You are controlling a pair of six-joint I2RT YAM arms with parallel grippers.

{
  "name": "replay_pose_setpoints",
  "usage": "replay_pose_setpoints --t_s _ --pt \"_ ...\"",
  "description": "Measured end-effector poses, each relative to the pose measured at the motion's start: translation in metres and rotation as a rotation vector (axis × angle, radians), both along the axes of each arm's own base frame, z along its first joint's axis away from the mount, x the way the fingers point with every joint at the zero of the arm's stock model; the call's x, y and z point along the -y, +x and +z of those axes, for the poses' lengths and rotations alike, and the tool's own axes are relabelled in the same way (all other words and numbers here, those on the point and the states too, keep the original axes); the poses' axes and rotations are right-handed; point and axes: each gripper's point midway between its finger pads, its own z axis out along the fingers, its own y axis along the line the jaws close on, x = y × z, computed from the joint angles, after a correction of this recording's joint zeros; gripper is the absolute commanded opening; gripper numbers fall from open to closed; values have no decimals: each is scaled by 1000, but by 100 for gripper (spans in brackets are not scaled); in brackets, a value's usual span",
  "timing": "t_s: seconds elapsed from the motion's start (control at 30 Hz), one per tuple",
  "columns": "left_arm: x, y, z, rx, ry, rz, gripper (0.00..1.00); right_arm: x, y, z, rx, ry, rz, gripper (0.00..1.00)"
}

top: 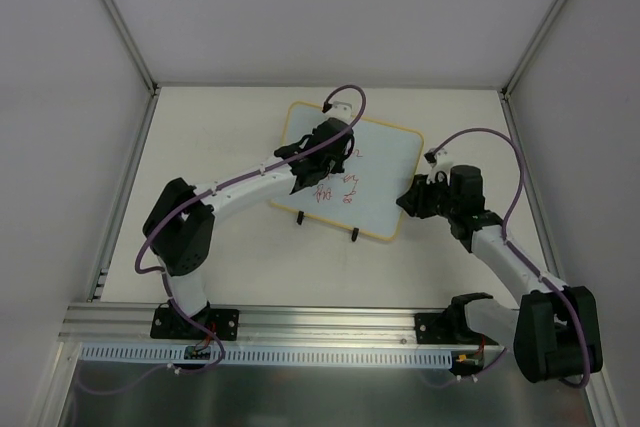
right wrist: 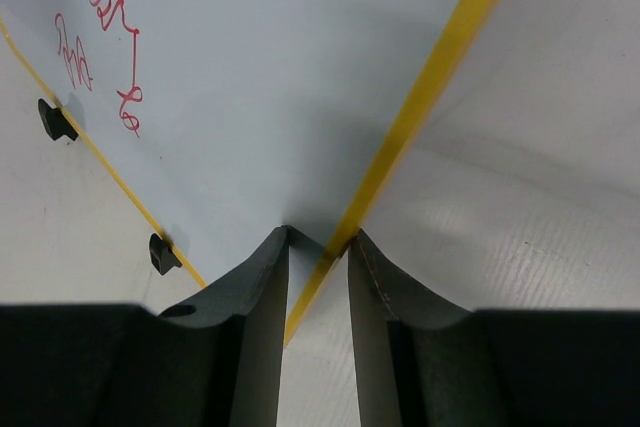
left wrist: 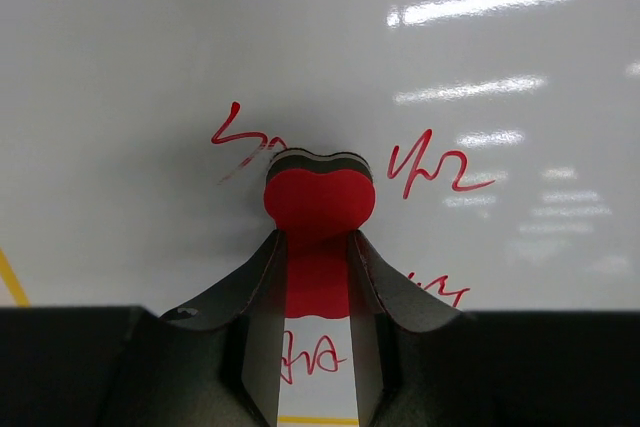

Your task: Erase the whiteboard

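Top external: even, diffuse overhead light, sharp across the frame, with only faint soft shadows on the table. Left wrist: the whiteboard shows bright streaked glare at upper right. A soft grey shadow rings the red eraser, and the left gripper is dark with little detail. Right wrist: the board has a bluish cast, shadow pools at the right gripper, and the table texture is crisp.

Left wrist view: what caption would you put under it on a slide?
The left hand grips a red heart-shaped eraser against the whiteboard, among red scribbles.
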Motion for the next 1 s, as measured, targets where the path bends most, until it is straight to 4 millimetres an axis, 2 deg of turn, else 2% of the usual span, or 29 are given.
replay_pose_setpoints --t_s 0.2,0.3,0.47,0.6,0.77,0.87,1.0 --pt "-11 10 4 18 9 39 0 -2 -6 0 10 -3 8 6" --pt "-30 27 7 33 13 80 0 -2 -6 0 10 -4 9 2" --pt "-62 58 18 85 17 138 0 -5 -9 0 11 -7 18 1" --pt "-65 67 23 115 13 125 0 -6 -11 0 11 -14 23 1" --pt "-50 62 24 137 22 68 0 -6 -14 -3 1 -29 28 0" --pt "-23 50 22 144 22 -11 0 -5 -14 -3 3 -35 28 0" --pt "23 22 13 145 29 -138 0 -3 -13 -4 5 -50 20 0"
